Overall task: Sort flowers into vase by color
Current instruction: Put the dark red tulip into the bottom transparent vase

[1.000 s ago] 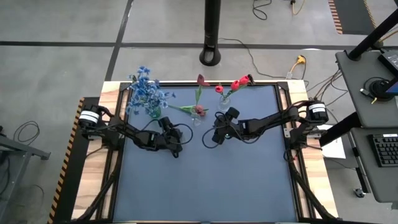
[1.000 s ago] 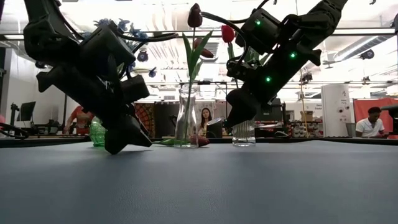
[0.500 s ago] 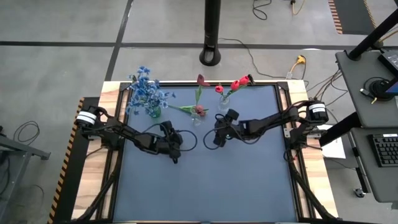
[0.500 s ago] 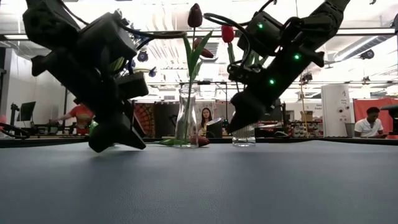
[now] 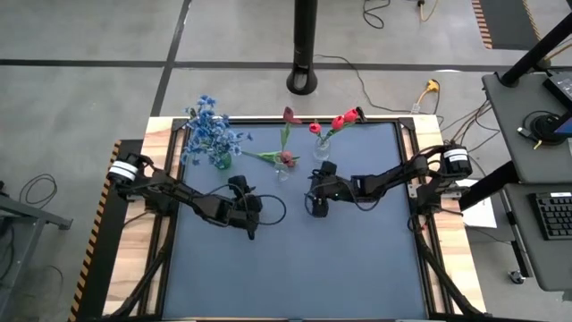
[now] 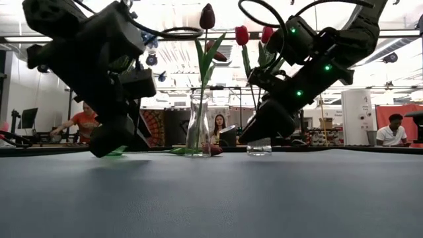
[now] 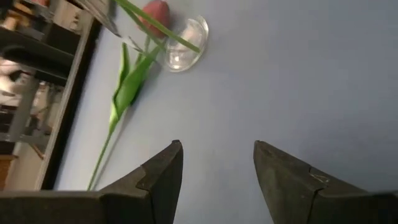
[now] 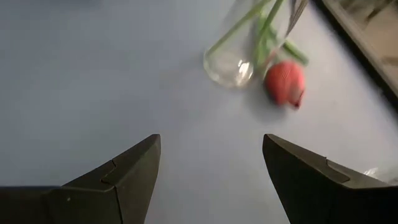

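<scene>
Flowers with clustered blue blossoms (image 5: 207, 132) fill a green glass vase (image 5: 222, 162) at the table's far left corner; in the low view the left arm hides nearly all of that vase. A clear glass vase (image 6: 198, 124) in the middle holds a dark red tulip-like bud (image 6: 207, 16), and a loose red tulip (image 5: 268, 157) lies flat on the blue table mat (image 5: 357, 259) just beside its base. The low view shows the dark bud clearly; in the wrist views its stem runs out of frame. Red tulips (image 5: 345, 118) stand in a second clear vase (image 5: 322, 145) to the right.

Left gripper (image 5: 251, 224) hovers over the mat, jaws apart and empty, as its wrist view confirms (image 7: 217, 168). Right gripper (image 5: 318, 209) hangs near the middle, jaws wide and empty (image 8: 211, 158).
</scene>
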Robot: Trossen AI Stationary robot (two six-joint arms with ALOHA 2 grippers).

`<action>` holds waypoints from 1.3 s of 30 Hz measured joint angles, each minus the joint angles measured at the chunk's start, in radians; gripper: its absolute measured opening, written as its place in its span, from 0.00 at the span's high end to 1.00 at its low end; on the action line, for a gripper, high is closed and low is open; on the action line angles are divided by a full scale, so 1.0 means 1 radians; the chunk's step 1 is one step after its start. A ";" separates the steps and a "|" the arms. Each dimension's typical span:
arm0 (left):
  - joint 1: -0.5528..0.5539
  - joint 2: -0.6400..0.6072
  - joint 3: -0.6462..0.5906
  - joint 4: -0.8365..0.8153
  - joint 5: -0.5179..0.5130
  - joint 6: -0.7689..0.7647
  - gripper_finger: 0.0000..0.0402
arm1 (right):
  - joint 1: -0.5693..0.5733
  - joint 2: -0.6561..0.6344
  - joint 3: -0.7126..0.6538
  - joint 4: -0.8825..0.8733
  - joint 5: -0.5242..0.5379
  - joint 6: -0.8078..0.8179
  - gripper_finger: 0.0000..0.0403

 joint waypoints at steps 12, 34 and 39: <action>-0.034 0.000 -0.005 -0.001 -0.019 -0.115 0.55 | -0.043 0.011 0.032 0.077 0.078 -0.308 0.32; -0.072 -0.099 -0.037 -0.254 0.035 -0.367 0.55 | -0.113 0.210 0.116 0.226 0.124 -0.681 0.32; -0.073 -0.102 -0.037 -0.269 0.035 -0.366 0.55 | -0.143 0.214 0.128 0.236 0.111 -0.702 0.32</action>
